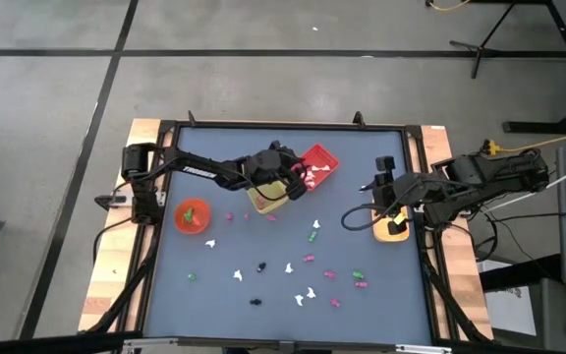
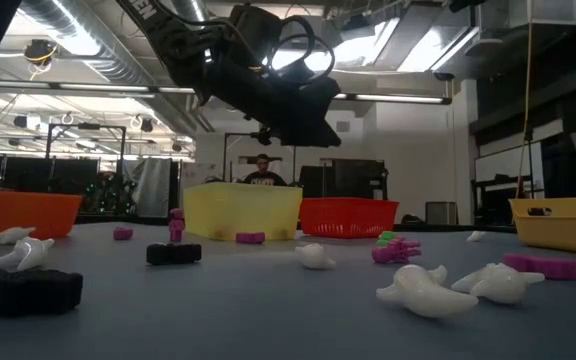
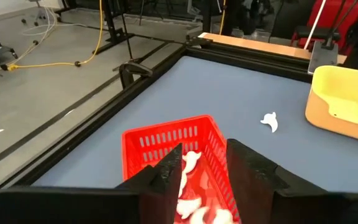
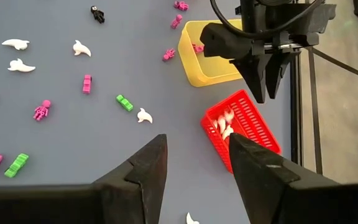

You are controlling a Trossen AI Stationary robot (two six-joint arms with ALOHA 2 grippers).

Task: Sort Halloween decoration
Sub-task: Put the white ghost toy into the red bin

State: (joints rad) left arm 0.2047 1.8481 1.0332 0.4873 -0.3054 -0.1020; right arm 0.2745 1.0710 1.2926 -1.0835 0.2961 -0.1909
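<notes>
My left gripper (image 3: 204, 171) hangs over the red bin (image 1: 318, 162) at the far middle of the table (image 1: 381, 295), its fingers parted with nothing between them. Several white trinkets (image 3: 191, 162) lie heaped in that bin, and no other colour shows there. Just beside it stands the yellow bin (image 1: 263, 200), where I can make out one pink piece (image 4: 197, 48) against the wall. The orange bowl (image 1: 193, 215) by my left arm's base holds a green piece (image 1: 191, 212). My right gripper (image 4: 194, 162) waits over the open table near the second yellow bin (image 1: 393, 228) at the right edge, fingers apart and empty; I cannot tell what lies in that bin. The remaining Halloween decoration (image 1: 308, 293) is scattered loose over the near half of the table, mostly lying flat with the long axes pointing every which way. Counting from above, I see about six white, seven pink, three green and two black, though the pieces are too small to be sure of it.
</notes>
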